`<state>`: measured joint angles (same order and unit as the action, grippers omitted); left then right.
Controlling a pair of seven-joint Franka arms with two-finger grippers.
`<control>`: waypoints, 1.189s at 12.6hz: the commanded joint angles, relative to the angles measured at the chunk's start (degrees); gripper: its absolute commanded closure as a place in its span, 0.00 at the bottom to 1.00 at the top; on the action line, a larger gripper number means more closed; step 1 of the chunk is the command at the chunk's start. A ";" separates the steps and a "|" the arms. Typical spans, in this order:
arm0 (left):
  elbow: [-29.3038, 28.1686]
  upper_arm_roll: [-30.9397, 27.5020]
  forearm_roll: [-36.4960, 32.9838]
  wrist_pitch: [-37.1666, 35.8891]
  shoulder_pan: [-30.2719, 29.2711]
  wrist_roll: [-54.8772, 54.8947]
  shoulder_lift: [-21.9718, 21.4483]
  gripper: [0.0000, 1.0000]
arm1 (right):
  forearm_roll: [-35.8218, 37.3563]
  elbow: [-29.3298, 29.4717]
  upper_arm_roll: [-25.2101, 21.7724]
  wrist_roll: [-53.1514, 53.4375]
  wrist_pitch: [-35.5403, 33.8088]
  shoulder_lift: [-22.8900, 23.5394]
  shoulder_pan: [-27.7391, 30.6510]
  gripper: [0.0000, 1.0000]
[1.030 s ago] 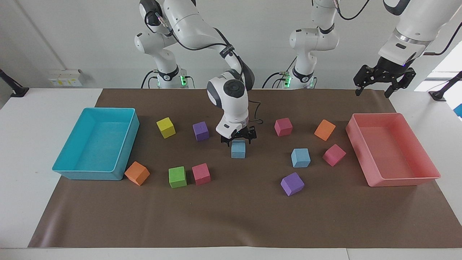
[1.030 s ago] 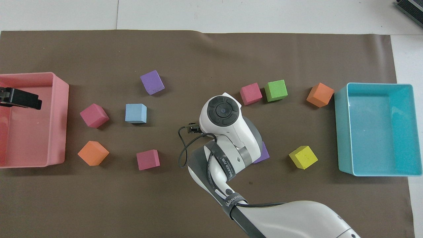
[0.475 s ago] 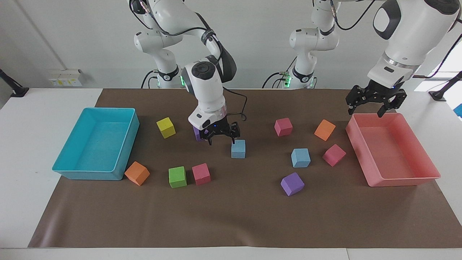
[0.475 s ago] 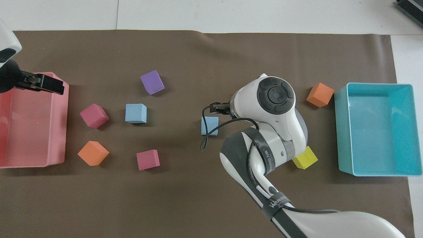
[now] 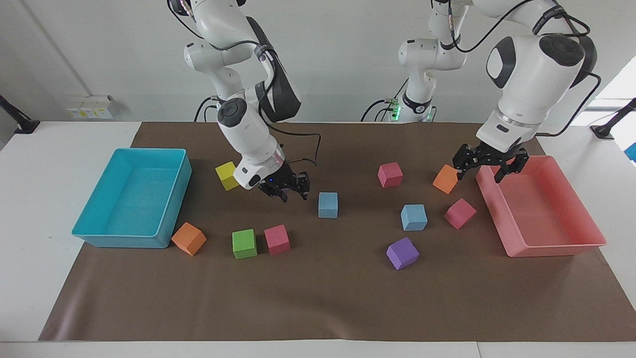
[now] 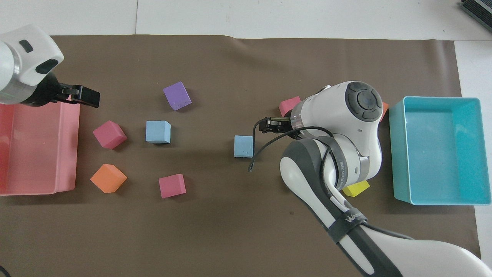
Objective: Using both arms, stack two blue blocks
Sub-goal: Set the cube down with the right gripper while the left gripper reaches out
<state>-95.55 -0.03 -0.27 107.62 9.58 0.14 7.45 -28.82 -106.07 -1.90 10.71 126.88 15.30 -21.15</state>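
Two blue blocks sit apart on the brown mat that covers the counter (image 5: 30, 209). One block (image 5: 328, 205) lies near the middle of the mat; the other block (image 5: 414, 217) lies toward the left arm's end, a little farther from the robots, just beside a pink cube (image 5: 459, 213) and near a purple cube (image 5: 402, 253). Neither is held, and nothing is stacked yet.

The right pincer (image 5: 289, 189) hangs low over the mat beside the middle block, toward the right arm's end — its fingers are apart and empty, not touching the block. The left pincer (image 5: 489, 166) hangs over the gap between a pink cube (image 5: 446, 178) and the rim of the pink tray (image 5: 551, 251), also spread wide and empty.

The blocks look like matte foam: probably very light, slightly soft under pressure, and grippy rather than slick. A firm squeeze would likely dent one rather than break it, so a moderate close should do. The sensible hold is from above on two opposite flat faces, around mid-height, fingers square to the faces so the block does not twist. The block near the pink cube is turned slightly and crowded — a finger coming down on that side risks nudging the neighbour. Being so light, the lower block may shift if the upper one is set down off-centre.
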 commanded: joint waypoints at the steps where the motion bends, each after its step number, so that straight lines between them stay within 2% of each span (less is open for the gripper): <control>1: -7.34 -0.77 -0.17 8.10 2.02 -4.09 -0.77 0.00 | -10.08 -2.30 0.75 -5.85 1.70 1.13 1.20 1.00; 3: -9.91 -0.76 -0.17 11.72 3.77 -4.27 1.32 0.00 | -17.55 -3.00 0.75 -14.45 1.45 3.07 2.78 1.00; 5: -10.44 -0.77 -0.17 16.10 5.71 -8.03 5.19 0.00 | -22.84 -4.84 0.75 -19.30 1.44 4.12 3.40 1.00; 7: -11.41 -0.77 -0.17 19.98 6.86 -10.94 7.22 0.00 | -28.20 -5.47 0.75 -25.97 1.27 5.53 3.66 1.00; 10: -12.55 -0.77 -0.17 21.31 7.04 -10.95 7.05 0.00 | -35.58 -5.38 0.75 -39.05 1.79 8.25 3.84 1.00; 12: -13.43 -0.77 -0.17 21.49 7.38 -11.13 7.84 0.00 | -39.20 -5.47 0.75 -41.03 1.88 8.79 3.67 1.00; 15: -17.82 -0.76 -0.17 24.90 8.27 -11.04 7.14 0.00 | -45.16 -7.65 0.75 -45.49 1.61 8.87 4.46 1.00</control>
<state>-109.74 0.16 -0.26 129.31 16.67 -10.15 15.93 -69.59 -111.57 -1.96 -29.79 127.58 24.55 -17.67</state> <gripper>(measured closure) 0.000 0.991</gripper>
